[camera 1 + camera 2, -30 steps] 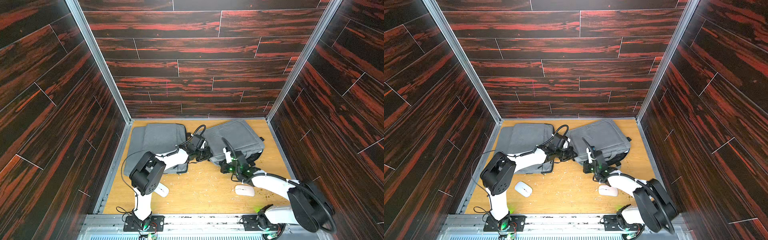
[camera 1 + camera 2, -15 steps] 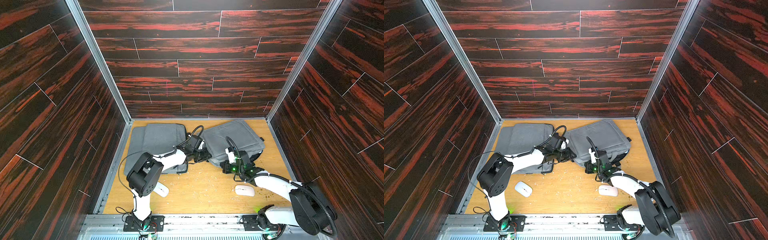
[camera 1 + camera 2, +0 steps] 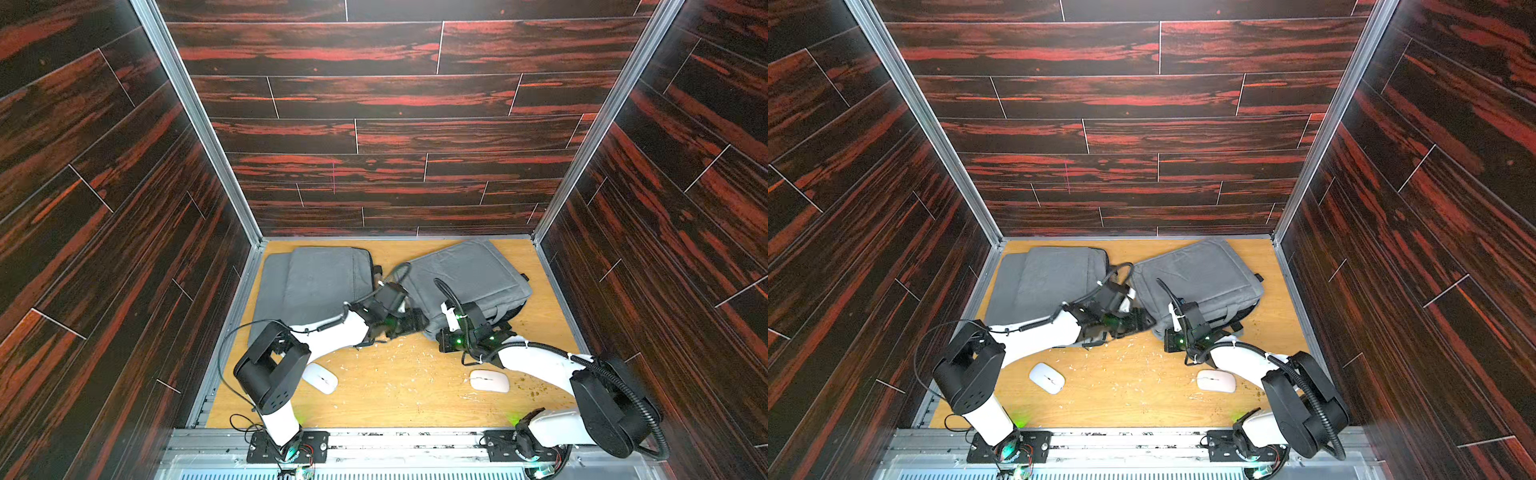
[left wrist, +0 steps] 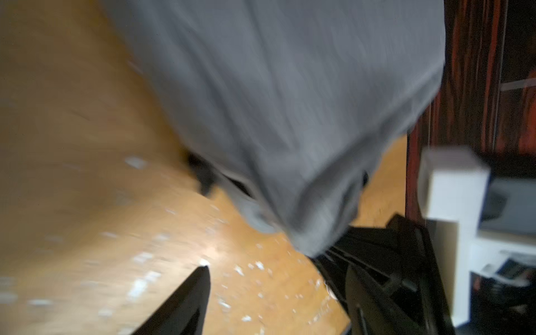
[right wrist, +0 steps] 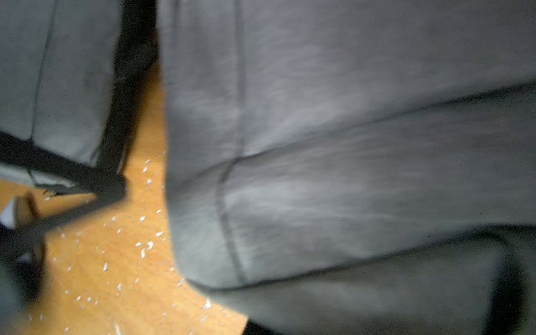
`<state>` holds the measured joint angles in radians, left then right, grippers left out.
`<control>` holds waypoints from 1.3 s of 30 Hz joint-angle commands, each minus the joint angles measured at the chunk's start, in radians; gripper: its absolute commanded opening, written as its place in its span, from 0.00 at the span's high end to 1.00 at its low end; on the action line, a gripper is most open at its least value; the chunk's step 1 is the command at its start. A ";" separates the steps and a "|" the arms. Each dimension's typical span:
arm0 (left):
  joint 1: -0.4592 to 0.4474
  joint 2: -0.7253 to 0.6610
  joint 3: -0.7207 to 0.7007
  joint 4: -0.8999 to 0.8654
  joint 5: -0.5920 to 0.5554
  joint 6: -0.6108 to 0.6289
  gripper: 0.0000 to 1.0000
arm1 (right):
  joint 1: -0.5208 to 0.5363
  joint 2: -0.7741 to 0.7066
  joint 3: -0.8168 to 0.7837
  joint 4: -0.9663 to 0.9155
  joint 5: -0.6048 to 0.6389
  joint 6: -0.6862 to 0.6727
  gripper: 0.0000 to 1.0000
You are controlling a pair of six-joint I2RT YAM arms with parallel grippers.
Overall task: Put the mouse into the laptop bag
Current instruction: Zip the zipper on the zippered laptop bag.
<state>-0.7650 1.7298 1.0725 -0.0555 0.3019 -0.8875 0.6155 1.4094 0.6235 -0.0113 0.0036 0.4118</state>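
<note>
Bimanual cell seen from above, walled in dark red-streaked panels. Two grey laptop bags lie flat on the far half of the wooden table [image 3: 399,386]: the left bag [image 3: 320,286] set square, the right bag [image 3: 469,274] turned at an angle. Neither mouse is in a bag. The left mouse [image 3: 320,378], white, rests on the table just beside the left arm's elbow. The right mouse [image 3: 489,381], also white, rests near the right forearm, well apart from the first. Both lie nearer than the bags.

The left tool [image 4: 278,290] stands with its fingers [image 4: 197,293] spread wide and nothing between them, low over the table just beside the right bag's near-left corner. The right tool [image 3: 451,332] is closed at the near edge of the same bag. Its wrist view is blurred and filled with grey fabric, so whether it pinches any cloth cannot be told. Pale flecks [image 3: 415,357] are scattered on the table between the two tools.
</note>
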 commanded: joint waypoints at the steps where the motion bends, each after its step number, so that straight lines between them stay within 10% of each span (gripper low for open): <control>1: -0.013 0.015 -0.006 0.025 -0.028 -0.030 0.20 | 0.032 0.034 0.036 -0.021 -0.004 -0.022 1.00; 7: -0.020 0.091 0.025 0.040 -0.022 -0.026 0.32 | 0.038 0.049 0.040 -0.016 -0.005 -0.020 1.00; 10: -0.020 0.100 0.032 0.038 -0.023 -0.015 0.76 | 0.038 0.049 0.049 -0.029 0.007 -0.026 1.00; 13: -0.013 0.089 0.046 -0.007 -0.059 0.011 1.00 | 0.037 0.052 0.053 -0.050 0.040 -0.035 1.00; 35: 0.166 -0.076 -0.062 -0.064 -0.124 0.083 1.00 | -0.275 0.092 0.081 -0.136 -0.043 -0.014 1.00; 39: 0.131 -0.056 -0.046 0.000 -0.092 0.048 0.52 | -0.224 0.075 0.092 -0.121 -0.088 0.012 1.00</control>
<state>-0.6102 1.6840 1.0115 -0.0925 0.1917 -0.8211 0.3534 1.4822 0.6830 -0.1413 -0.0200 0.3996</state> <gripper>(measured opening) 0.397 0.050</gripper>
